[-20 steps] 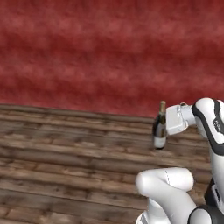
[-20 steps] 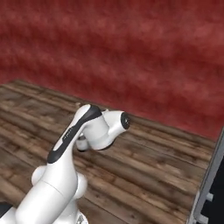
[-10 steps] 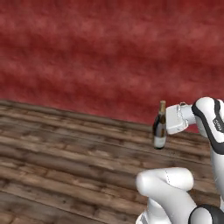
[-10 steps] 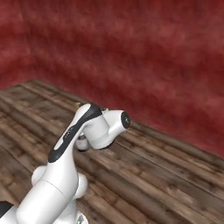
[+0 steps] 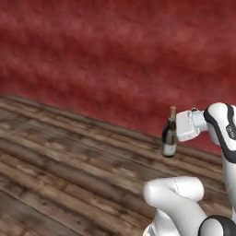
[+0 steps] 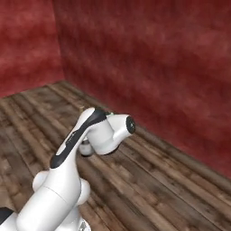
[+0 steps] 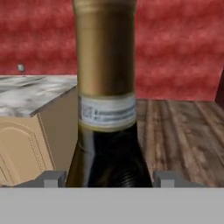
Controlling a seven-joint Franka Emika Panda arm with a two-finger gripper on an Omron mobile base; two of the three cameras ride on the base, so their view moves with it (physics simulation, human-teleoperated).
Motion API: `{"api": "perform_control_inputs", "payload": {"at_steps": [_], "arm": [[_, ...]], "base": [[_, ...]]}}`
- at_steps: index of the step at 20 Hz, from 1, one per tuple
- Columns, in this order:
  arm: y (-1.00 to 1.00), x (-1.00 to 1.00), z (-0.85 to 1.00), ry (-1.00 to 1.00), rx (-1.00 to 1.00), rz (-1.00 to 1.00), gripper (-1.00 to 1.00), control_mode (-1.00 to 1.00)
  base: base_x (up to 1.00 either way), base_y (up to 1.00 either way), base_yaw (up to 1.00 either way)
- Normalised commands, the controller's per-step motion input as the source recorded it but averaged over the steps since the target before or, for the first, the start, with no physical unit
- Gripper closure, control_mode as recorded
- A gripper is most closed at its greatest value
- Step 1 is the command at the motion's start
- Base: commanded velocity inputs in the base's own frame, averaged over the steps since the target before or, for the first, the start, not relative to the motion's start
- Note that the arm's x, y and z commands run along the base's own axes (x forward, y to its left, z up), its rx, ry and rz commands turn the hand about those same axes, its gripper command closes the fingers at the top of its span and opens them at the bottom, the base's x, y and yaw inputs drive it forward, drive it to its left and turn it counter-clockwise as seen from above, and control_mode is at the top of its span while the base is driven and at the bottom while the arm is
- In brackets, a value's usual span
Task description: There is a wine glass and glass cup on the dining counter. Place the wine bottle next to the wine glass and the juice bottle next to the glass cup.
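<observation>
Clamped on the wine bottle [image 5: 169, 138], the gripper [image 5: 179, 131] holds it upright in the air over the wood floor [image 5: 69, 170], in front of the red wall [image 5: 115, 60]. In the hand view the finger tips [image 7: 51, 179] sit on either side of the bottle's dark shoulder, just below the neck.

Risks, as I judge them: the glass is smooth and the grip takes it high on the curved shoulder, so a sharp turn of the base or a swing of the arm could let it slide or tip in the jaws. The counter [image 7: 30, 94] lies off to one side in the hand view, and carrying the bottle too low could knock its foot on the marble edge.

The bottle is slim dark glass with a gold-tan foil neck and a pale label. The counter top is veined marble on beige panelled cabinets [image 7: 22, 144]; the floor is rough brown planks.
</observation>
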Motion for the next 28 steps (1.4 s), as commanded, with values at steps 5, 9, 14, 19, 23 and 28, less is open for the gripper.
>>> {"api": "perform_control_inputs", "payload": {"at_steps": [5, 9, 14, 19, 23, 28], "arm": [[0.0, 0.0, 0.0, 0.0, 0.0, 0.0, 1.0, 1.0], [0.0, 0.0, 0.0, 0.0, 0.0, 0.0, 1.0, 1.0], [0.0, 0.0, 0.0, 0.0, 0.0, 0.0, 1.0, 1.0], [0.0, 0.0, 0.0, 0.0, 0.0, 0.0, 1.0, 1.0], [0.0, 0.0, 0.0, 0.0, 0.0, 0.0, 1.0, 1.0], [0.0, 0.0, 0.0, 0.0, 0.0, 0.0, 1.0, 1.0]], "base": [[0.61, 0.0, 0.53], [0.57, 0.0, 0.58], [0.61, 0.0, 0.56], [0.73, 0.0, 0.4], [0.76, -0.05, 0.3], [0.76, -0.07, 0.31]]}}
